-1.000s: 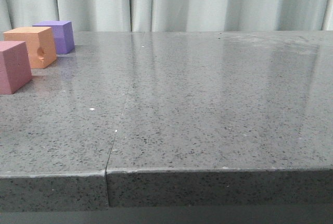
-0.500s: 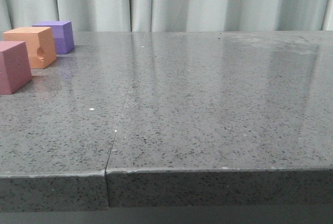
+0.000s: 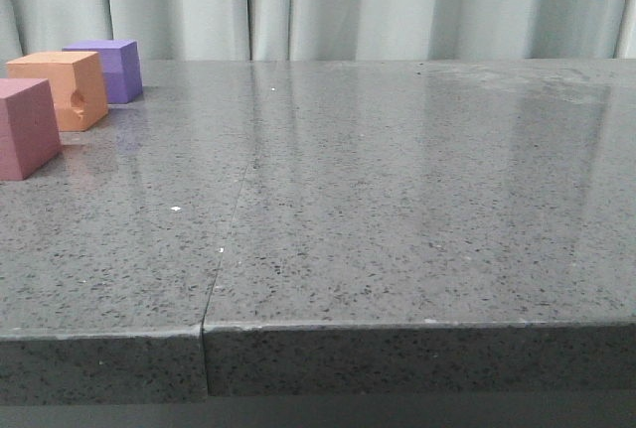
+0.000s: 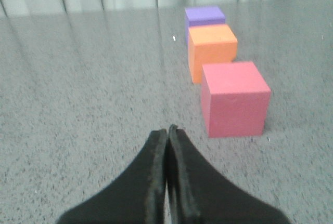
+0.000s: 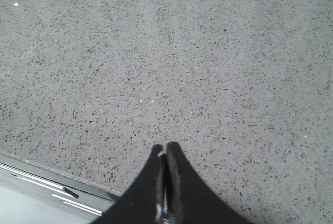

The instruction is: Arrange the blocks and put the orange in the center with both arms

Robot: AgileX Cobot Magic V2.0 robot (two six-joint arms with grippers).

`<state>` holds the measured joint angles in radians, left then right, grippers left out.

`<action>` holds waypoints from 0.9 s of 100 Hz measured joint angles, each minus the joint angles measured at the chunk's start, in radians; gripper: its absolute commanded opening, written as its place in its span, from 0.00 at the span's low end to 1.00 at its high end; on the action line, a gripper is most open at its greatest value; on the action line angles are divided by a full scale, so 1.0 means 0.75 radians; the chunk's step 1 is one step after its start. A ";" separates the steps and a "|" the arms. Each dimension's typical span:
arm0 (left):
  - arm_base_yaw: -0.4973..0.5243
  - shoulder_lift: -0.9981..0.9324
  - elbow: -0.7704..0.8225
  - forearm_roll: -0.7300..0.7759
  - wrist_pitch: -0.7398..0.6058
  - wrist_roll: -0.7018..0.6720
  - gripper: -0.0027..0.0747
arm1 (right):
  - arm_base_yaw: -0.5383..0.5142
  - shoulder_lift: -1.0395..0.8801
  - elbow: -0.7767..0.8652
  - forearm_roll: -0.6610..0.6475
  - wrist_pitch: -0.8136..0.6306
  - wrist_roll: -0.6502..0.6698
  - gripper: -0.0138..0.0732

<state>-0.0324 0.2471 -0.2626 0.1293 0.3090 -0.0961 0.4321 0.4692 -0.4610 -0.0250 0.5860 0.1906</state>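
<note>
Nothing has moved since the earlier frames: at the far left of the front view the purple cube [image 3: 111, 69], orange cube [image 3: 66, 89] and pink-red cube [image 3: 26, 126] sit in a row on the grey table [image 3: 397, 210]. Left claw [image 4: 167, 130] and right claw [image 5: 164, 147] are both pressed closed, holding nothing.

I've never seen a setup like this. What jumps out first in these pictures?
Three bright foam cubes stand in a row at the far left of the grey speckled table: a purple cube farthest back, an orange cube with a dent in the middle, a pink-red cube nearest. Both black grippers, left gripper and right gripper, are shut and hold nothing.
</note>
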 measured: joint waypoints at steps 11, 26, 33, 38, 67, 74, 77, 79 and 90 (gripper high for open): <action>0.019 -0.080 0.083 -0.048 -0.089 0.018 0.01 | 0.000 0.000 0.000 0.000 0.000 0.000 0.08; 0.021 -0.176 0.173 -0.108 -0.115 0.091 0.01 | 0.000 0.000 0.000 0.000 0.000 0.000 0.08; 0.021 -0.214 0.207 -0.144 -0.131 0.138 0.01 | 0.000 0.000 0.000 0.000 0.000 0.000 0.08; 0.021 -0.240 0.232 -0.158 -0.154 0.150 0.01 | 0.000 0.000 0.000 0.000 0.000 0.000 0.08; 0.021 -0.337 0.351 -0.204 -0.336 0.168 0.01 | 0.000 0.000 0.000 0.000 0.000 0.000 0.08; 0.021 -0.337 0.351 -0.216 -0.356 0.170 0.01 | 0.000 0.000 0.000 0.000 0.000 0.000 0.08; 0.021 -0.337 0.351 -0.219 -0.356 0.170 0.01 | 0.000 0.000 0.000 0.000 0.000 0.000 0.08; 0.021 -0.337 0.351 -0.221 -0.356 0.170 0.01 | 0.000 0.000 0.000 0.000 0.000 0.000 0.08; 0.021 -0.337 0.351 -0.224 -0.356 0.170 0.01 | 0.000 0.000 0.000 0.000 0.000 0.000 0.08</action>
<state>-0.0162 -0.0059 0.0010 -0.0384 0.0420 0.0311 0.4321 0.4692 -0.4610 -0.0250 0.5860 0.1906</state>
